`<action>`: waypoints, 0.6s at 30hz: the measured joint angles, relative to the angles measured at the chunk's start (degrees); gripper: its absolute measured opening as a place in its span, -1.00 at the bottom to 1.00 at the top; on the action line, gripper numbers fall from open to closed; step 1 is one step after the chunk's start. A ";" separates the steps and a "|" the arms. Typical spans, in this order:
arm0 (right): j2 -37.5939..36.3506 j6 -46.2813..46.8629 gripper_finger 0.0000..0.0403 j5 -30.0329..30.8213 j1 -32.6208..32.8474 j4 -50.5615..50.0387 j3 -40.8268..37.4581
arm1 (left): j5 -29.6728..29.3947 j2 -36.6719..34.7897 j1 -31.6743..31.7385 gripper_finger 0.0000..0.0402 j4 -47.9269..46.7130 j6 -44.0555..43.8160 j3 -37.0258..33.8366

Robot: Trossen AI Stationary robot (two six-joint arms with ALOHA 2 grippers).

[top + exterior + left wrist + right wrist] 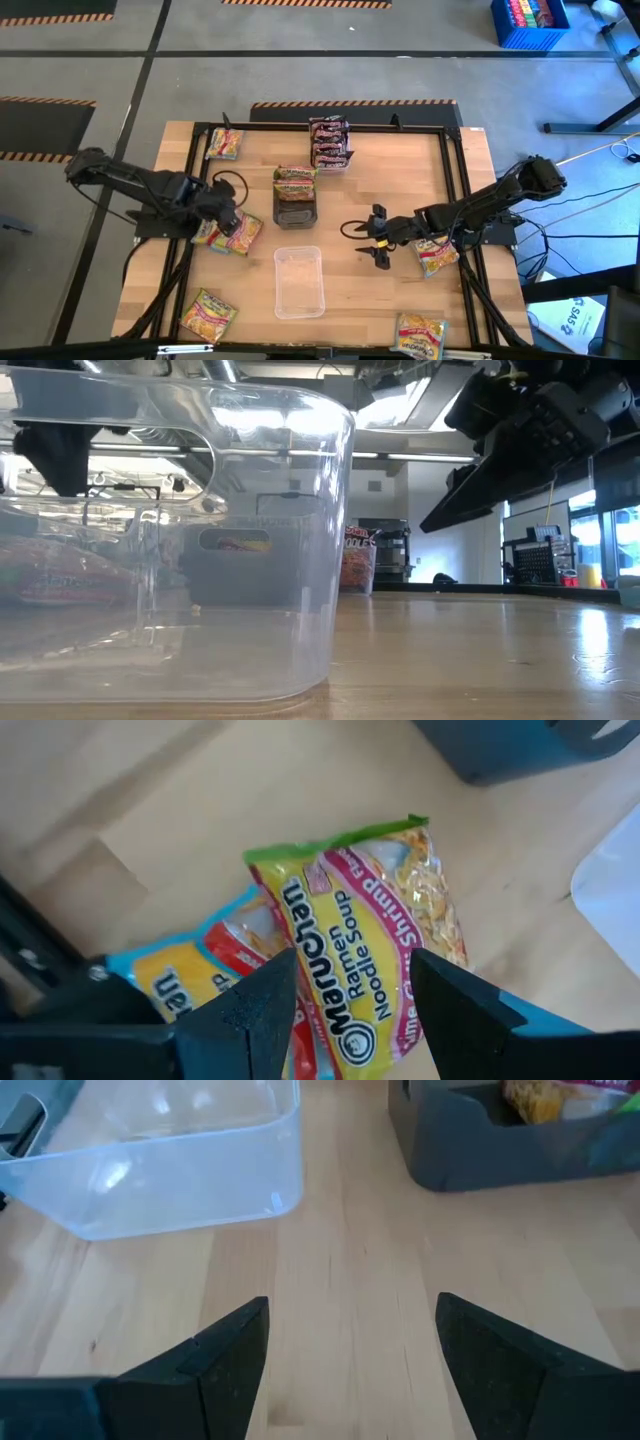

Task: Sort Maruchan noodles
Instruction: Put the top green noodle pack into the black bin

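Packets of Maruchan noodles lie scattered around the table: some already sit in the dark tray and the tray at the far edge, others rest at the near corners. The left gripper hovers over a pair near the left edge, its fingers parted and holding nothing, straddling the lime-shrimp packet. That packet's long axis runs straight out from between the fingers, so a plain descent should catch its narrow width. The right gripper waits open and empty over bare wood beside the clear tray, farther from this packet.
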 joint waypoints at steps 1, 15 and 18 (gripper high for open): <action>0.00 -0.49 0.33 -0.03 0.00 0.28 0.00 | 0.88 -0.13 0.60 -0.07 0.72 0.46 -0.63; 0.00 -0.76 0.33 -0.44 0.00 0.55 0.00 | 5.33 2.29 8.65 0.17 4.82 8.01 -3.14; 0.00 -0.73 0.33 -0.44 0.00 0.55 0.00 | 6.65 2.98 9.78 0.17 6.09 9.49 -3.14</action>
